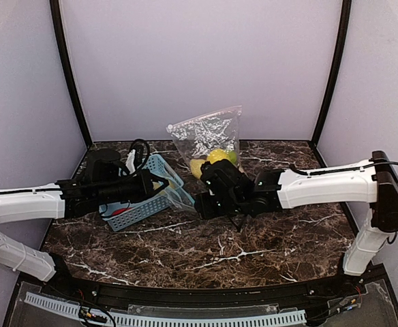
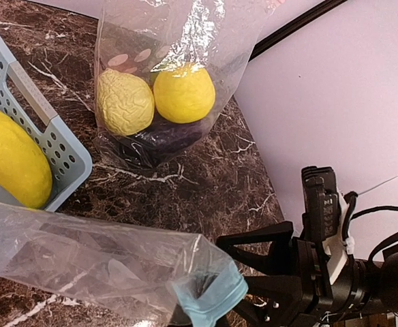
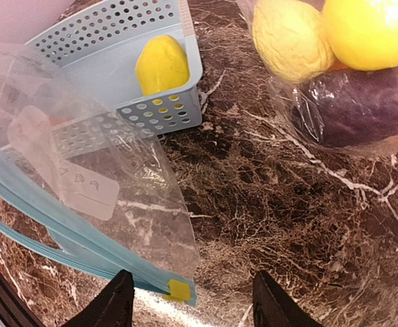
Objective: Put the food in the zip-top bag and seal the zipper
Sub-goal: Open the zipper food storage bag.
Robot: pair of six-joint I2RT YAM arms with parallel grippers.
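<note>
A clear zip-top bag [image 2: 83, 255] with a blue zipper [image 3: 49, 218] hangs in front of the basket, empty as far as I can see. My left gripper [image 1: 159, 185] is shut on its zipper corner [image 2: 209, 300], which covers the jaws. My right gripper [image 3: 193, 279] is open, and the bag's yellow end tab [image 3: 179, 290] lies between its fingers, close to the left one. A second clear bag [image 1: 209, 136] stands behind. It holds a yellow lemon, a pale wrinkled piece and a purple eggplant [image 3: 362, 102]. More of the food lies in the basket: a yellow piece [image 3: 161, 65] and a red piece [image 1: 119, 211].
The light-blue perforated basket [image 1: 141, 208] sits left of centre on the dark marble table [image 1: 206, 252], under my left arm. The filled bag is close to the back wall. My right arm's black wrist [image 2: 308, 272] is just right of the held bag.
</note>
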